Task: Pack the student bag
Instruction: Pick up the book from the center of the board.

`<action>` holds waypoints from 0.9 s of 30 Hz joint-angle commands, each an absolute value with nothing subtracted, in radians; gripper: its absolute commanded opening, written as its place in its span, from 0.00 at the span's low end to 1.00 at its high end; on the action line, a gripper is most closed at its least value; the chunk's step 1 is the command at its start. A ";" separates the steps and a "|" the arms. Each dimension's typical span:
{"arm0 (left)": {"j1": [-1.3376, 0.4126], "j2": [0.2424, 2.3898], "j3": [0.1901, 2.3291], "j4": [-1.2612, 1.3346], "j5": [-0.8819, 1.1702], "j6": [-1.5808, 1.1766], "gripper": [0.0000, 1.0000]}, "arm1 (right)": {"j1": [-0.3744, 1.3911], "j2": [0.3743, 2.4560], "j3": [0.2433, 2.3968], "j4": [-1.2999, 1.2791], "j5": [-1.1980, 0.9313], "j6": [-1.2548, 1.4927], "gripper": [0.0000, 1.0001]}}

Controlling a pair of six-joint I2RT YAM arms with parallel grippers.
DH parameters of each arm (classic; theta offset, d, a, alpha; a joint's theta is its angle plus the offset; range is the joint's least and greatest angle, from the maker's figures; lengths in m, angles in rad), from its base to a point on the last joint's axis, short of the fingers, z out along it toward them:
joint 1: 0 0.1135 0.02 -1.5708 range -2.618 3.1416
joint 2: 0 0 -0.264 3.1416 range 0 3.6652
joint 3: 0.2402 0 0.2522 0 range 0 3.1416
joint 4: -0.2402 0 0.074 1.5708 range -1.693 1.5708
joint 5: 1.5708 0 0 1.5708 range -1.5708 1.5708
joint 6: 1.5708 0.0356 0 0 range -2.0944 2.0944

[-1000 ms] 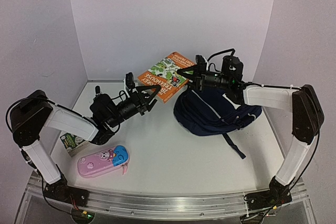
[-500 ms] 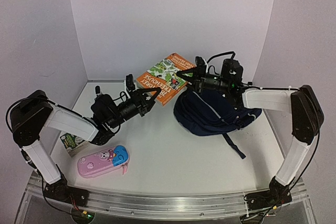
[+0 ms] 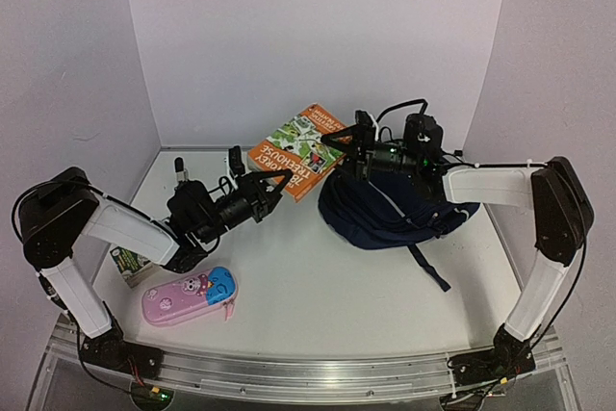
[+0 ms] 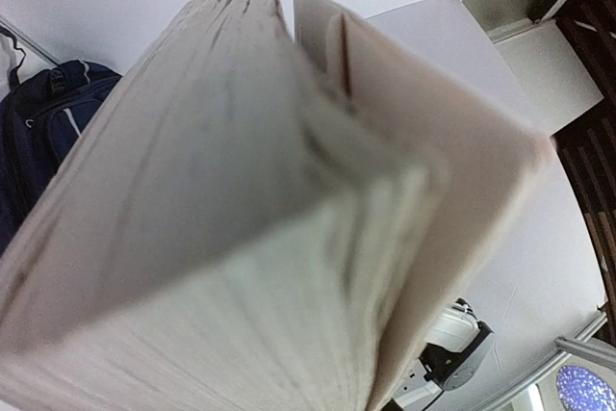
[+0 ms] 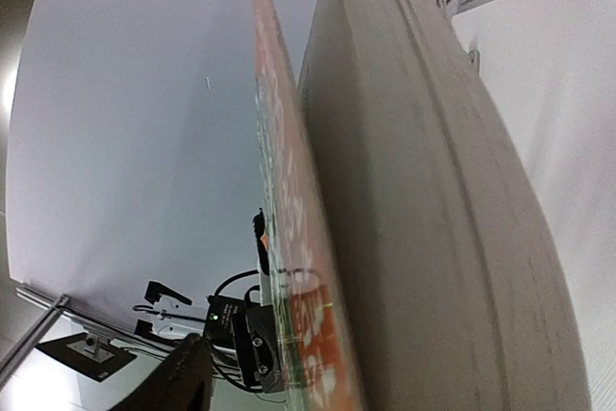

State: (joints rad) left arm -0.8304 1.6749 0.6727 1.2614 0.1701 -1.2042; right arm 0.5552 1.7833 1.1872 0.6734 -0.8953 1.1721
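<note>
Left hand (image 3: 274, 185) tight on one corner of orange book (image 3: 300, 149); right hand (image 3: 354, 141) at opposite edge, grip unclear, over student bag (image 3: 385, 211).

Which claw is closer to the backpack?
Right. The right claw sits above the student bag's far-left edge; the left claw is farther off to its left, gripping the book.
</note>
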 commanded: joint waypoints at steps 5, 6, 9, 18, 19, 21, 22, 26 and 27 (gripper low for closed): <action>-0.818 1.623 0.659 1.494 0.093 -1.168 0.00 | 0.536 1.713 1.184 0.637 -0.895 1.099 0.93; -0.818 1.623 0.657 1.488 0.089 -1.170 0.00 | 0.533 1.710 1.182 0.626 -0.894 1.090 0.95; -0.816 1.618 0.652 1.435 0.071 -1.173 0.00 | 0.519 1.700 1.176 0.587 -0.888 1.063 0.98; -0.810 1.598 0.658 1.328 0.054 -1.156 0.00 | 0.470 1.678 1.168 0.493 -0.877 0.985 0.98; -0.810 1.596 0.658 1.322 0.052 -1.154 0.00 | 0.464 1.676 1.167 0.487 -0.877 0.977 0.98; -0.808 1.587 0.654 1.308 0.046 -1.149 0.00 | 0.453 1.670 1.169 0.466 -0.877 0.958 0.98; -0.808 1.581 0.651 1.297 0.043 -1.145 0.00 | 0.450 1.668 1.170 0.453 -0.877 0.947 0.98; -0.808 1.555 0.638 1.261 0.028 -1.136 0.00 | 0.433 1.665 1.180 0.426 -0.880 0.928 0.98; -0.808 1.550 0.634 1.257 0.025 -1.134 0.00 | 0.431 1.664 1.181 0.420 -0.881 0.922 0.98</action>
State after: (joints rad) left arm -0.8124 1.6383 0.6380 1.1796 0.0490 -1.1753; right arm 0.4440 1.7141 1.1759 0.4380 -0.8804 0.9702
